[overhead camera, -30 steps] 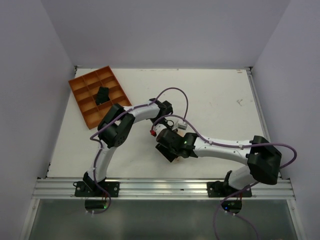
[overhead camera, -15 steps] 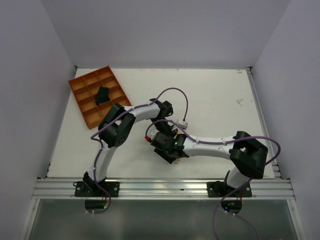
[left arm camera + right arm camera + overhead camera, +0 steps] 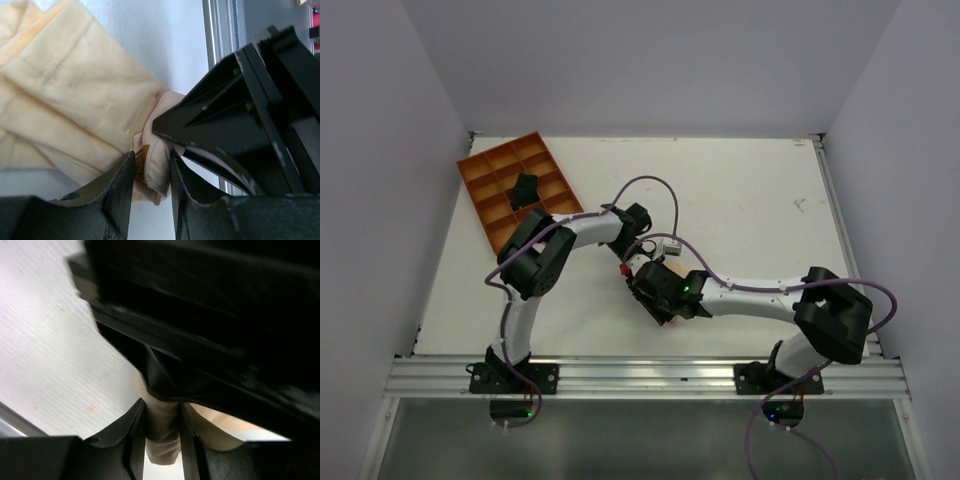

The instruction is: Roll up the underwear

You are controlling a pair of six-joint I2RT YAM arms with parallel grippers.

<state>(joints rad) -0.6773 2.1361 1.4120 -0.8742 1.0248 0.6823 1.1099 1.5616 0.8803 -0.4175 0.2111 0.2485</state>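
The underwear (image 3: 75,95) is pale peach fabric, folded and wrinkled, filling the upper left of the left wrist view. My left gripper (image 3: 151,172) is shut on a bunched end of it. My right gripper (image 3: 162,432) is shut on another fold of the underwear (image 3: 162,440), and the left gripper's black body hangs close above it. In the top view both grippers meet at the table's middle, the left (image 3: 645,262) and the right (image 3: 658,288), with only a sliver of the underwear (image 3: 673,270) showing between them.
An orange compartment tray (image 3: 492,186) sits at the far left with a small black bundle (image 3: 525,189) in one compartment. The metal rail (image 3: 650,375) runs along the near edge. Purple cables loop over both arms.
The left arm's elbow has swung left and its wrist shifted slightly left. The right arm's elbow has moved right and its gripper has shifted a little toward the near edge.
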